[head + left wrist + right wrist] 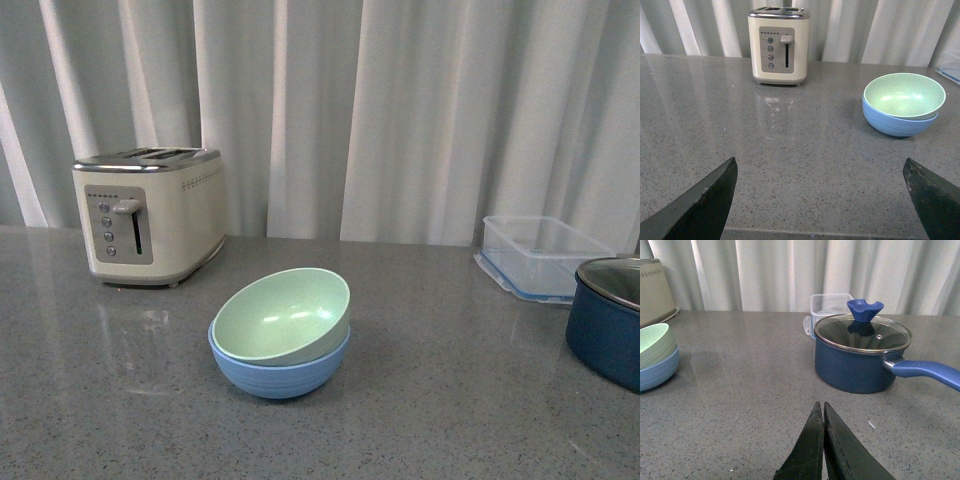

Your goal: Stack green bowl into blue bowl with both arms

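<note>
The pale green bowl (283, 314) sits nested inside the light blue bowl (281, 372) in the middle of the grey counter, slightly tilted. Neither arm shows in the front view. In the left wrist view the green bowl (904, 95) rests in the blue bowl (897, 123), well away from my left gripper (820, 172), whose fingers are spread wide over bare counter with nothing between them. In the right wrist view my right gripper (821, 407) is shut with nothing in it; the green bowl (655, 344) in the blue bowl (658, 371) appears at the frame's edge, far from it.
A cream toaster (150, 214) stands at the back left. A clear plastic container (540, 255) sits at the back right, and a dark navy pot with a glass lid (862, 355) and a long handle (926, 372) is on the right. White curtains hang behind the counter.
</note>
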You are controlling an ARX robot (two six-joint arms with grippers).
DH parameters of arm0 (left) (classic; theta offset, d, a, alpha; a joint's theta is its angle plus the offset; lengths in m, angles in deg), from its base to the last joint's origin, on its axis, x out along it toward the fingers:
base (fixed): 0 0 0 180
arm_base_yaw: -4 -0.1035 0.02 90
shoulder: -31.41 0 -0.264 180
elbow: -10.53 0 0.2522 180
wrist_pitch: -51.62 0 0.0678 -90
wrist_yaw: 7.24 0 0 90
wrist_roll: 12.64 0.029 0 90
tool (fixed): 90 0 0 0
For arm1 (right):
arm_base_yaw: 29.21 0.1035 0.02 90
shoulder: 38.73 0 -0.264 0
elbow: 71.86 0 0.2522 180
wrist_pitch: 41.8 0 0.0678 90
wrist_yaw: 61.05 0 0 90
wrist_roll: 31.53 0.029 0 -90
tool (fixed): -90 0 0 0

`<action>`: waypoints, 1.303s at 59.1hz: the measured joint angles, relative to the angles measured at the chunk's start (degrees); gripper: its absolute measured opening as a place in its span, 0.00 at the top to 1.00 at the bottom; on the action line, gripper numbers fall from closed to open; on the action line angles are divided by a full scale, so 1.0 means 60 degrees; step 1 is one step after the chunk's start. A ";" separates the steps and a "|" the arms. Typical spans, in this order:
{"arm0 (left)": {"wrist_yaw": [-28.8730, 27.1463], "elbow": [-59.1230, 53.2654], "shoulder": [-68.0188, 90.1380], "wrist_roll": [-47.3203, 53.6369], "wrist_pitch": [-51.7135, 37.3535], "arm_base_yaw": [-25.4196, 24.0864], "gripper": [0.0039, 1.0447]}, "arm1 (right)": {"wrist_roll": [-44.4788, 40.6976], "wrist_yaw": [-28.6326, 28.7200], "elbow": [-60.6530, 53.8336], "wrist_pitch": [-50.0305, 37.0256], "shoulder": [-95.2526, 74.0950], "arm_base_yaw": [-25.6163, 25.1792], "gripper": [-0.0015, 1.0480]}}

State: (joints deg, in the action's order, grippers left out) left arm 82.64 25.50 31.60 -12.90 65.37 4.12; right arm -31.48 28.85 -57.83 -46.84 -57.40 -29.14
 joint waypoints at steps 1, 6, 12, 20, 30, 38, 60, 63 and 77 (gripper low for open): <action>0.0000 0.0000 0.0000 0.0000 -0.0004 0.0000 0.06 | 0.0004 0.0000 0.0000 0.0073 0.0076 0.0000 0.99; 0.0000 0.0000 0.0000 0.0000 -0.0004 0.0000 0.06 | 0.0004 0.0000 0.0000 0.0353 0.0361 0.0000 0.99; 0.0000 0.0000 0.0000 0.0000 -0.0004 0.0000 0.06 | 0.0004 0.0000 0.0000 0.0659 0.0678 0.0000 0.99; 0.0000 0.0000 0.0000 0.0000 -0.0004 0.0000 0.06 | 0.0004 0.0000 0.0004 0.1024 0.1031 0.0000 0.99; 0.0000 0.0000 0.0000 0.0000 -0.0004 0.0000 0.06 | 0.0004 0.0004 0.0004 0.1606 0.1610 0.0000 0.99; -0.0004 0.0004 0.0000 0.0000 -0.0004 0.0000 0.06 | -0.0004 0.0025 0.0007 0.3075 0.2976 0.0000 0.99; 0.0000 0.0004 -0.0011 0.0000 -0.0004 0.0000 0.06 | -0.0015 0.0025 0.0007 0.3118 0.3071 0.0000 0.56; 0.0000 0.0000 -0.0011 0.0000 -0.0004 0.0000 0.06 | -0.0015 0.0025 0.0007 0.3118 0.3071 0.0000 0.47; 0.0000 0.0000 -0.0011 0.0000 -0.0004 0.0000 0.06 | -0.0011 0.0025 0.0007 0.3118 0.3071 0.0000 0.09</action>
State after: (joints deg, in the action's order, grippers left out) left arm 82.64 25.50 31.53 -12.90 65.35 4.12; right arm -31.54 29.00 -57.78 -28.14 -38.98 -29.14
